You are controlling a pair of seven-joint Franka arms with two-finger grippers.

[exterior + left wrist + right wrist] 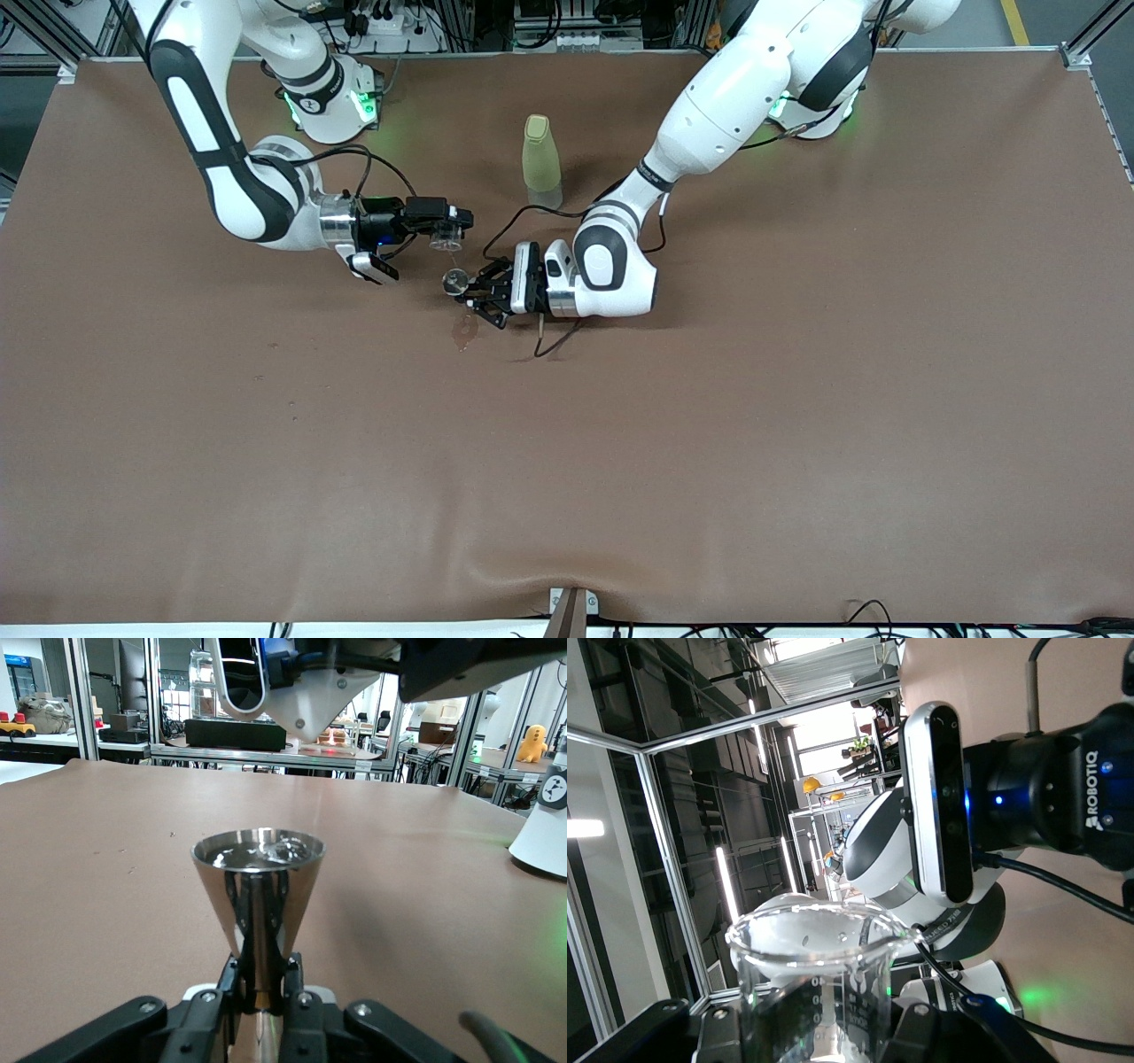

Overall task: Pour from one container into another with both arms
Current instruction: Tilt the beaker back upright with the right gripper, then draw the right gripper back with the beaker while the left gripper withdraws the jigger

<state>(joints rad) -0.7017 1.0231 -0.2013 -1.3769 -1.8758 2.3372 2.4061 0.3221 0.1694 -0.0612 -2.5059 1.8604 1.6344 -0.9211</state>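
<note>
Surface (797, 425): brown mat, carrying all items. A small wet stain (462, 331) lies on it just nearer the front camera than the cone.

Left arm (709, 115): reaches from its base down toward mid-surface. Left tool (474, 297): clenched on the narrow stem of the cone, holding it upright, low over the surface.

Right arm (221, 168): reaches in from its own end of the surface. Right tool (440, 232): clenched on the beaker, turned on its side, just above and beside the cone.

Bottle (541, 163): pale green, capped, upright, untouched; stands farther from the front camera than the cone, near it.

Beaker (819, 966): clear glass with printed graduations, tipped so its lip points toward the cone. Little or no liquid shows inside; a thin thread seems to run from its lip down to the cone in the front view, though that is hard to confirm.

Cone (257, 895): polished metal cup, mouth up. Clear liquid with a rippled top sits near its rim.

Step in hand, judged: the pour, late. To do it well, keep the cone level and still, hold the beaker's lip directly over the cone's mouth, and roll the beaker back gently, since the cone looks almost full and the stain suggests a spill already.
</note>
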